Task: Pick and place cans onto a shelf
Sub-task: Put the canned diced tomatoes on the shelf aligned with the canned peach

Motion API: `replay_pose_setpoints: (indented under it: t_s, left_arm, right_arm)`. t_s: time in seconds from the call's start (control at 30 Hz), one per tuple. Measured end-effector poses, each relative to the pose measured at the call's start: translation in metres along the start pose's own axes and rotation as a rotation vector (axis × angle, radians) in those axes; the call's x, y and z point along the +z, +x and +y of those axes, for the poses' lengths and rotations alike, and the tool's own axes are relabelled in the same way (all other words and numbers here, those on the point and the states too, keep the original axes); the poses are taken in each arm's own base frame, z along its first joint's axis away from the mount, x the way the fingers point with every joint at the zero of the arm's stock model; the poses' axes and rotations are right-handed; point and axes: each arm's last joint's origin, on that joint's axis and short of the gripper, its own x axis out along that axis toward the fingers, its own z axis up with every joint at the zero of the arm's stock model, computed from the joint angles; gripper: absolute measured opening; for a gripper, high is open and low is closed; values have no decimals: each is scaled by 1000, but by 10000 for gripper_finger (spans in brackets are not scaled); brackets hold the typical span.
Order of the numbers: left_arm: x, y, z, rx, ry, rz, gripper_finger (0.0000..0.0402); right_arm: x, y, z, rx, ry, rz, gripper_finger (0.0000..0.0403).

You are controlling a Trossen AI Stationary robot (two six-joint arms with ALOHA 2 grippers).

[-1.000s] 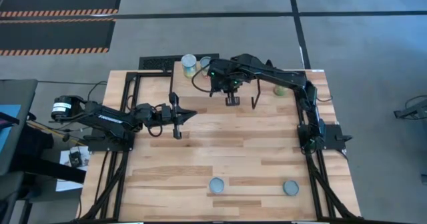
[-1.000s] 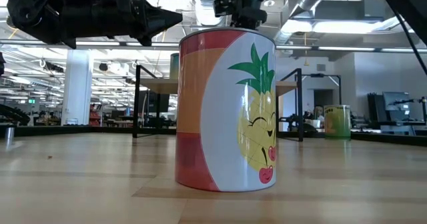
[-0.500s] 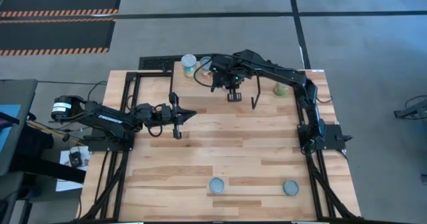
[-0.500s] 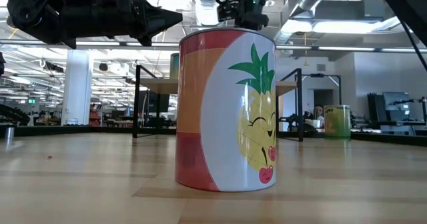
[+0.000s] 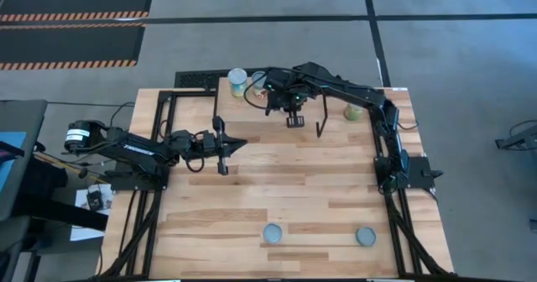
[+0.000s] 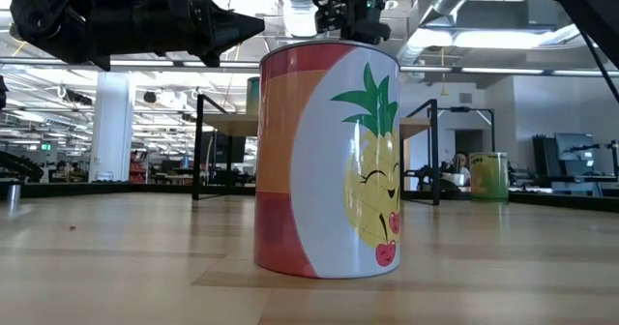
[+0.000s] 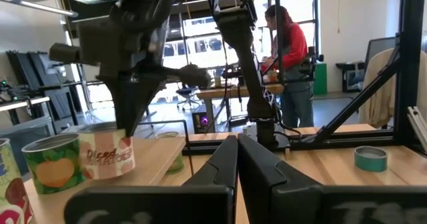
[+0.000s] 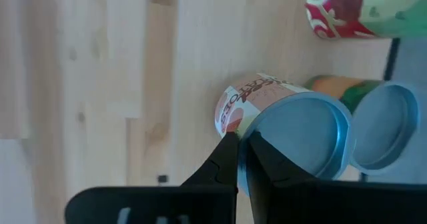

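Note:
The shelf (image 5: 243,106) stands at the table's far side, its board on black legs (image 6: 198,146). Three cans stand on its far left part: a white-labelled one (image 8: 250,104), a green-labelled one (image 7: 50,167) and a red-patterned one (image 8: 347,11). My right gripper (image 8: 237,144) is shut, pointing down at the near rim of the white-labelled can (image 7: 107,154). My left gripper (image 7: 237,154) is shut and empty, hovering over the table's left middle (image 5: 222,152). A red-orange pineapple can (image 6: 329,161) stands on the table near the front edge. My right gripper's shut fingertips (image 8: 230,147) stand at the top rim (image 8: 257,127) of the white-labelled can, coming from above. The can stands upright on the shelf. I cannot tell whether the fingertips touch the rim.
Two cans (image 5: 273,232) (image 5: 365,236) stand near the table's front edge, and a yellow-green can (image 5: 352,110) stands on the table right of the shelf. A person in a red top (image 7: 290,57) stands in the room beyond the table.
My right gripper has moved a little toward the table's far edge, over the shelf's far left part.

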Motion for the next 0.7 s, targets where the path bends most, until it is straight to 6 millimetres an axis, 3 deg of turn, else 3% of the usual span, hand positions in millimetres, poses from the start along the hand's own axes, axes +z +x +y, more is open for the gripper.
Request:
replay_pose_setpoints:
  t_s: [0.4, 0.7]
  left_arm:
    - [0, 0, 0, -1, -1, -1, 1]
    - [0, 0, 0, -1, 0, -1, 1]
  right_arm:
    - [2, 10, -3, -1, -6, 19, 28]
    - [2, 9, -2, -23, -6, 30, 73]
